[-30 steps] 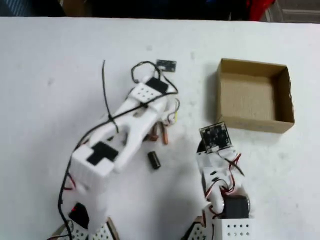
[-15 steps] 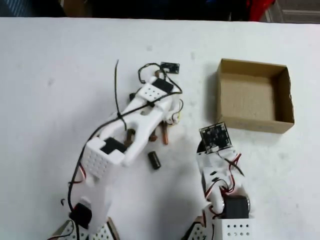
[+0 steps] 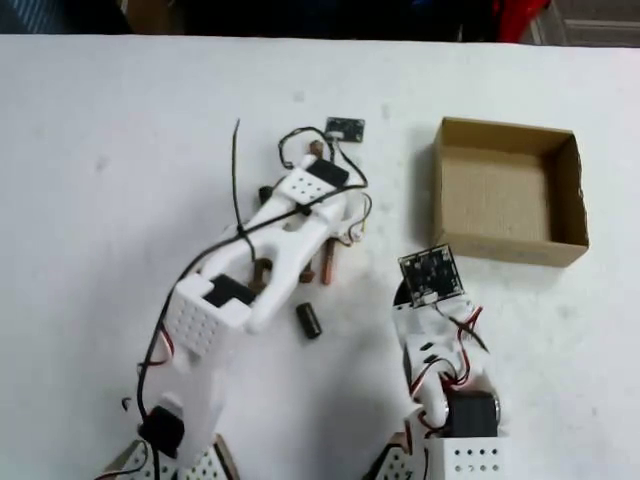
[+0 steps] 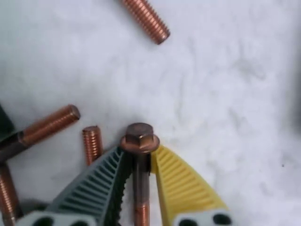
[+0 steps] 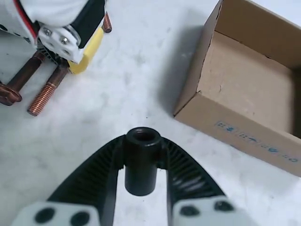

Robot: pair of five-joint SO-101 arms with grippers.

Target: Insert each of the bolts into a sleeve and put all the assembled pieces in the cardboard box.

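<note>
My left gripper point(image 4: 140, 157) is shut on a copper bolt point(image 4: 139, 139), its grey and yellow fingers pinching the shank just under the hex head. Other copper bolts lie close by on the white table: one point(image 4: 51, 123) beside the grey finger, a short one point(image 4: 91, 143) and one farther off point(image 4: 146, 20). My right gripper point(image 5: 141, 155) is shut on a black sleeve point(image 5: 140, 162), held upright with its bore showing. The cardboard box point(image 5: 249, 89) stands open just beyond it. In the high view the left arm point(image 3: 300, 215) hangs over loose bolts point(image 3: 328, 265).
A loose black sleeve point(image 3: 309, 320) lies on the table between the arms. The cardboard box point(image 3: 508, 190) sits at the right, beyond the right arm point(image 3: 440, 340). Cables trail along the left arm. From the right wrist, two bolts point(image 5: 44, 92) lie by the left gripper's yellow finger point(image 5: 88, 47).
The left arm has stretched farther out over the bolts, its wrist shifting slightly toward the far right. The right arm has kept still.
</note>
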